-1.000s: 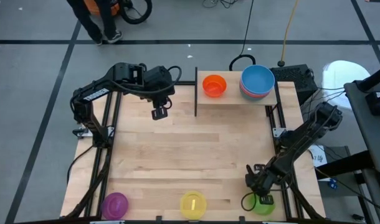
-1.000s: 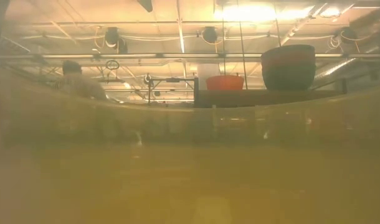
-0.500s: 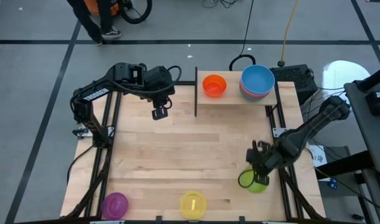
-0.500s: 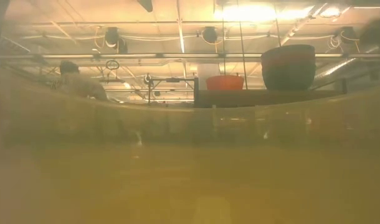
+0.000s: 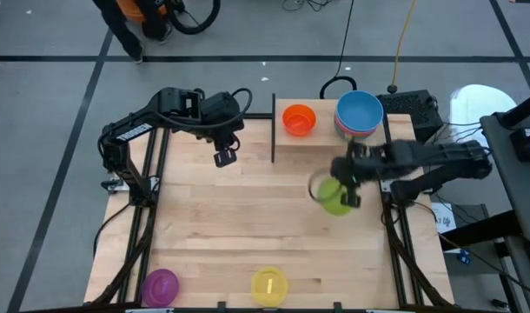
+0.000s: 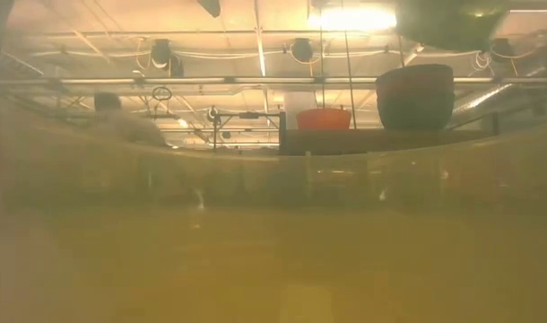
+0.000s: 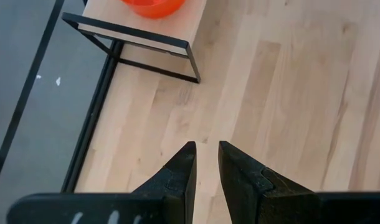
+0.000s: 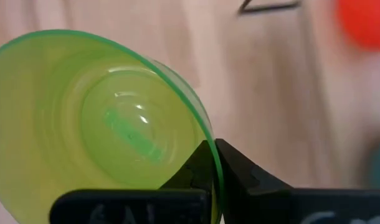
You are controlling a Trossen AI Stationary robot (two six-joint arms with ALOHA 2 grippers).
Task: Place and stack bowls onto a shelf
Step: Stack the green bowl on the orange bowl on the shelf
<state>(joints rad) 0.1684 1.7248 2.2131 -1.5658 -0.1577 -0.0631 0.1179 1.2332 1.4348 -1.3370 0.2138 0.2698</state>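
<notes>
STEP: you are carrying the green bowl (image 5: 334, 195) toward the shelf (image 5: 321, 132) | GRIP: right gripper (image 5: 350, 185) is pinching its rim; left gripper (image 5: 222, 158) is idling slightly apart, empty | NEXT: you'll likely be aligning over the orange bowl.

Grey floor (image 5: 48, 130) with dark lines; bright ceiling light (image 6: 350, 18).

High view: overhead, facing straight down, far enough to hold the whole tabletop (image 5: 248, 226) and shelf (image 5: 330, 130); low view: at tabletop height, facing level across toward the shelf (image 6: 381, 139), surface close to the lens; left wrist view: looks down near the shelf's black bar (image 7: 134, 43); right wrist view: very close on the green bowl (image 8: 96, 118); the orange bowl (image 5: 299, 118) beside the bar appears in all four.
</notes>
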